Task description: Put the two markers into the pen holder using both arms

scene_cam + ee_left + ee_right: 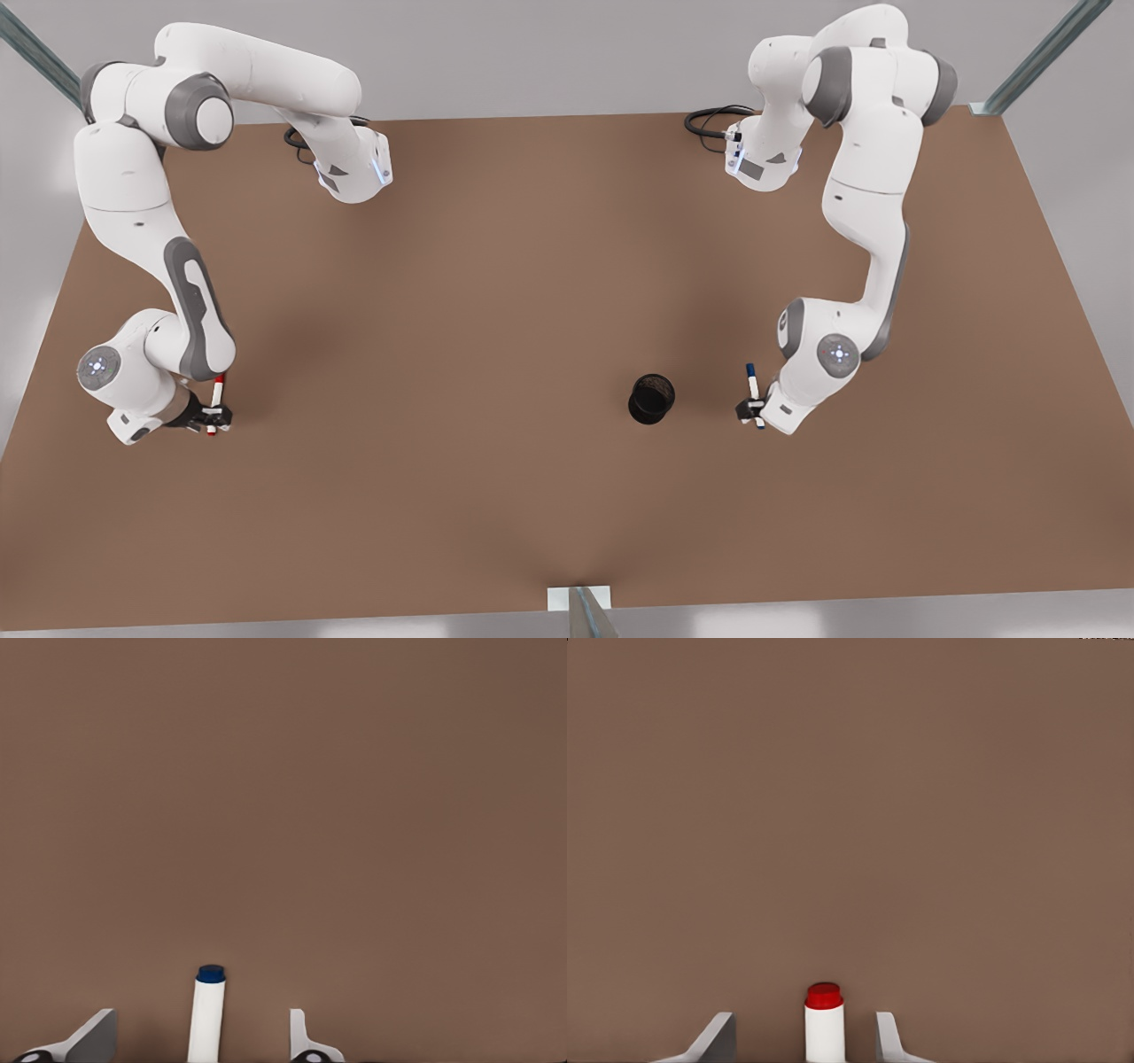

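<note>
At the front view's left we see the right gripper (213, 416), low over the brown table (496, 310). The red marker (215, 403) stands between its fingers (713, 1041), which sit a little apart from the barrel on each side, so they are spread and not pressing it. The pen holder (652, 398) stands upright on the table, at about 3 o'clock from this gripper and well apart from it. Near the holder, at its 3 o'clock, the left gripper (751, 409) has the blue marker (753, 390) between its open fingers (89, 1041), with a gap on both sides.
</note>
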